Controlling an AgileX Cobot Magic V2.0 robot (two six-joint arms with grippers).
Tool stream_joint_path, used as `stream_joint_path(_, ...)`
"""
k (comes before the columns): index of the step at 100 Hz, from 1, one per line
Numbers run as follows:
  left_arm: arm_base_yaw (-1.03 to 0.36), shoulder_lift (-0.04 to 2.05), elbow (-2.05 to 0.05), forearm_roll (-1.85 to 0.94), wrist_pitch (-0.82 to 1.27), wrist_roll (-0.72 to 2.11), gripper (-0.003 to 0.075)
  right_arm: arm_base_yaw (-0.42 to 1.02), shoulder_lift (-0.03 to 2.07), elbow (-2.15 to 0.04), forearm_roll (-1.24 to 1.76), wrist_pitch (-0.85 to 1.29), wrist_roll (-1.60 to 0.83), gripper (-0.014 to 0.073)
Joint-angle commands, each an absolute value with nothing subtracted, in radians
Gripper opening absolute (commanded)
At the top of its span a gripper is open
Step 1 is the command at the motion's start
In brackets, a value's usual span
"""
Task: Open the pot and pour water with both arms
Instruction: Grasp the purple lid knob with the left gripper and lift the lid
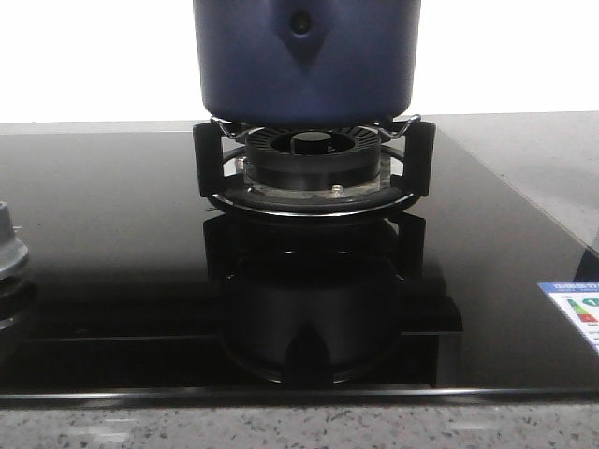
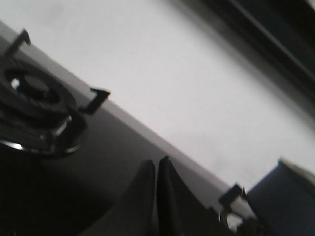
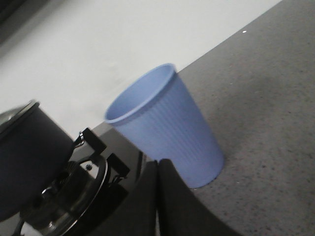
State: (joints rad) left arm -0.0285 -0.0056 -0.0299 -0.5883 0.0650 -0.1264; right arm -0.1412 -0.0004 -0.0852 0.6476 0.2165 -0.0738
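The dark navy pot (image 1: 307, 61) stands on the burner's black pan support (image 1: 314, 173) at the middle back of the hob; its top is cut off by the frame. It also shows in the right wrist view (image 3: 27, 157), with a lid rim at its top, and as a dark corner in the left wrist view (image 2: 285, 201). My left gripper (image 2: 156, 164) is shut and empty over the black hob glass, apart from the pot. My right gripper (image 3: 158, 164) is shut and empty, just in front of a light blue plastic cup (image 3: 165, 128). Neither gripper shows in the front view.
A second, bare burner (image 2: 34, 105) lies on the hob in the left wrist view; its grey edge (image 1: 11, 253) shows at the left in the front view. The cup stands on a grey speckled counter (image 3: 266, 98) beside the black glass hob (image 1: 112, 234). A white wall is behind.
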Motion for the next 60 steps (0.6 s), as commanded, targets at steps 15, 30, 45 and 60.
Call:
stream_joint_path(15, -0.038, 0.15, -0.267, -0.537, 0.37, 0.114, -0.002, -0.148, 0.201, -0.41, 0.522, 0.615, -0.295, -0.0071)
stream_joint_path(30, -0.075, 0.296, -0.385, -0.588, 0.513, 0.255, -0.002, -0.115, 0.336, -0.553, 0.503, 0.838, -0.283, -0.0071)
stream_joint_path(45, -0.142, 0.425, -0.452, -0.789, 0.561, 0.517, -0.002, -0.109, 0.451, -0.645, 0.509, 1.025, -0.283, -0.0071)
stream_joint_path(60, -0.21, 0.54, -0.511, -1.078, 0.617, 0.839, -0.0018, -0.096, 0.467, -0.666, 0.591, 1.001, -0.347, -0.0071)
